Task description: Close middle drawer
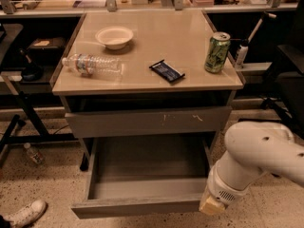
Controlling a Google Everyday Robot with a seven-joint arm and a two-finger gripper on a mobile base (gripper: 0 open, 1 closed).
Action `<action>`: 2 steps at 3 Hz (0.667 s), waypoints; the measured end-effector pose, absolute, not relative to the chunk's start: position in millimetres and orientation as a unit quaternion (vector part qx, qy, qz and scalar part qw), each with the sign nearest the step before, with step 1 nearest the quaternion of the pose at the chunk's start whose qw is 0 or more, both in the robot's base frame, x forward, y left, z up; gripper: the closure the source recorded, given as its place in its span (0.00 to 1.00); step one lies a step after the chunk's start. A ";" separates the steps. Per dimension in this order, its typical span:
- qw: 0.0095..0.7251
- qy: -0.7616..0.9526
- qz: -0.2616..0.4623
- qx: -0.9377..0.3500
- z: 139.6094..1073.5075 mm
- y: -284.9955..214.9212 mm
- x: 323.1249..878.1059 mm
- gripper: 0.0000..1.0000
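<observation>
The middle drawer [142,175] is a wide, shallow grey drawer pulled far out below the tabletop, and its grey inside is bare. Its plain front [137,207] faces me at the bottom of the view. Above it sits a shut grey drawer front with pale scratch marks [147,121]. My white arm [256,160] comes in from the lower right. Its beige gripper fingers lie next to the right end of the open drawer's front. The gripper itself is in view, at the arm's end.
On the tan tabletop [156,37] are a white bowl [114,36], a plastic bottle lying on its side [92,64], a dark snack packet [167,71] and a green can [217,52]. A white shoe [23,213] and a small bottle [33,153] lie on the floor at left. A black chair [287,75] stands at right.
</observation>
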State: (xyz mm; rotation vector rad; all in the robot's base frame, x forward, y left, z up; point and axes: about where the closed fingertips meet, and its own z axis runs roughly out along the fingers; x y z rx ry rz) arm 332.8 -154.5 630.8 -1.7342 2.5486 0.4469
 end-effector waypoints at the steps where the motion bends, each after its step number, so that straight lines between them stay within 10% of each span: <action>1: 0.002 0.824 0.153 -0.546 579.0 -145.2 332.5 1.00; 2: -0.012 0.832 0.164 -0.530 519.0 -137.3 325.6 1.00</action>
